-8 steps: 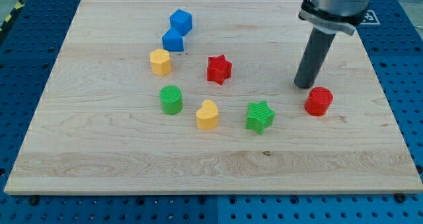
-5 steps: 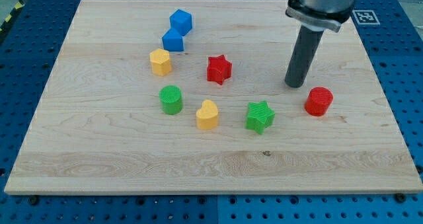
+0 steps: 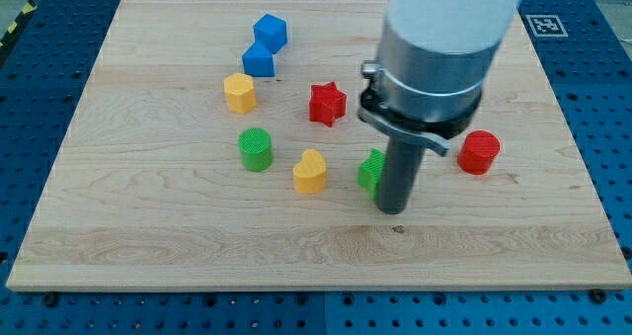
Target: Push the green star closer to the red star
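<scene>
My tip (image 3: 392,209) presses the green star's (image 3: 370,172) lower-right side. The red star (image 3: 327,104) sits well apart; pushing remains. No gripper fitted.

my tip (image 3: 392,209) sits on the board (image 3: 148,226) at the lower-right edge of the green star (image 3: 370,171), touching or nearly so; rod hides the right part of the star. Red star (image 3: 327,104) is above and slightly left of green star, apart. Yellow heart block (image 3: 309,172) just left of green star. Green cylinder (image 3: 256,148) further left, up a bit. Yellow block (image 3: 239,93) above the cylinder. Two blue blocks at upper left: lower one (image 3: 259,60) above-right of yellow block, upper one (image 3: 270,31) touching it, toward view's top. Red cylinder (image 3: 478,152) right of the rod, apart.
</scene>
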Controlling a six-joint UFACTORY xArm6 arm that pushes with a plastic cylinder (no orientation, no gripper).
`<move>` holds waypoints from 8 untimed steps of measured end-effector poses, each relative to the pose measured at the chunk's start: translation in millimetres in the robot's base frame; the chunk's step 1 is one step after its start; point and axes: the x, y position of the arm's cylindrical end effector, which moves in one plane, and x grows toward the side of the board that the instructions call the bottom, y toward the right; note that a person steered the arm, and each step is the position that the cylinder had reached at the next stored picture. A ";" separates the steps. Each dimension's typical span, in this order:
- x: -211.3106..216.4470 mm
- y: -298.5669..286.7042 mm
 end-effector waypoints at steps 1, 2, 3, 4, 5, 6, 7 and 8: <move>0.0 -0.2; -3.3 -0.2; -14.6 -0.2; -29.2 -0.2; -40.6 -0.2; -40.6 12.4; -42.2 43.8; -48.6 41.0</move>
